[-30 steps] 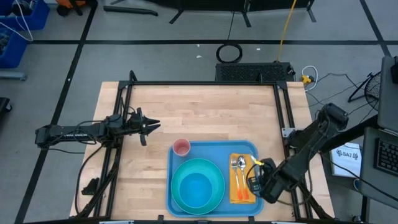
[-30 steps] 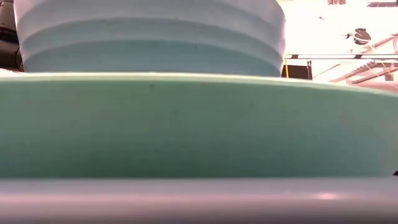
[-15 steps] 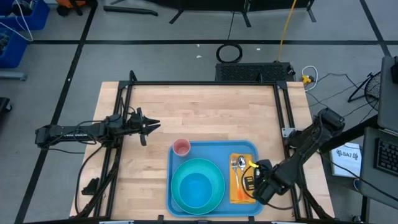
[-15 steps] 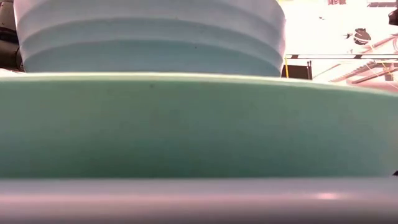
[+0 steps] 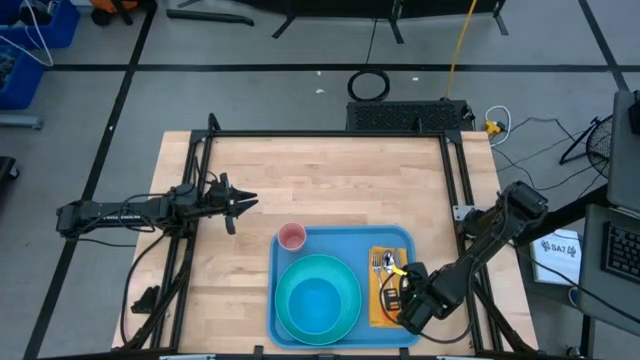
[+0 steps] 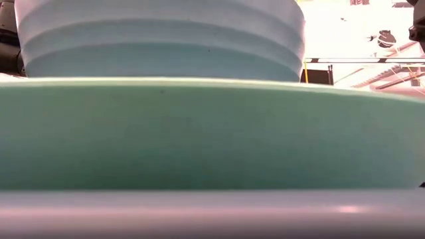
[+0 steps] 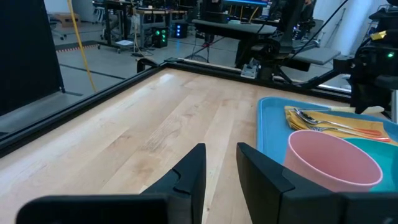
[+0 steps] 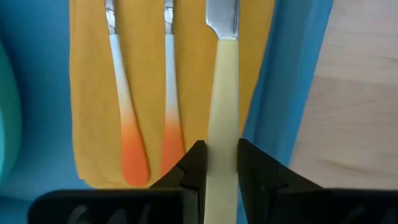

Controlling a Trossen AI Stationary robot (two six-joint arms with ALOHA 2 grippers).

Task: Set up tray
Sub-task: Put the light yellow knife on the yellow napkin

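Observation:
The light-blue tray (image 5: 345, 242) lies at the table's near edge. On it rest a teal plate (image 5: 296, 272) carrying a blue bowl (image 5: 318, 300), a pink cup (image 5: 291, 237) at the tray's far left corner, and an orange napkin (image 8: 143, 62) with two orange-and-white-handled utensils (image 8: 121, 93). My right gripper (image 5: 400, 285) hovers over the napkin's right side, shut on a knife (image 8: 222, 93) with a pale yellow handle. My left gripper (image 5: 250, 203) waits over bare wood left of the tray, open by a narrow gap and holding nothing. My right gripper (image 8: 221, 149) pinches the knife's pale yellow handle (image 8: 222, 134) between its two fingers, coming from above. The handle runs out past the fingertips, and the blade (image 8: 222, 18) points toward the table's far edge. The knife lies along the napkin's right edge; whether it rests there I cannot tell.
The table's far half is bare wood, bounded by a black frame (image 5: 330, 133). In the low view the plate's rim (image 6: 212, 133) and the bowl (image 6: 159, 40) fill the picture. The tray's right rim (image 8: 280, 74) runs close beside the knife, with wood beyond it.
My right gripper has moved a short way toward the table's left and near edges, carrying the knife in from the tray's right rim over the napkin. It has stayed shut on the handle. The left arm has kept still.

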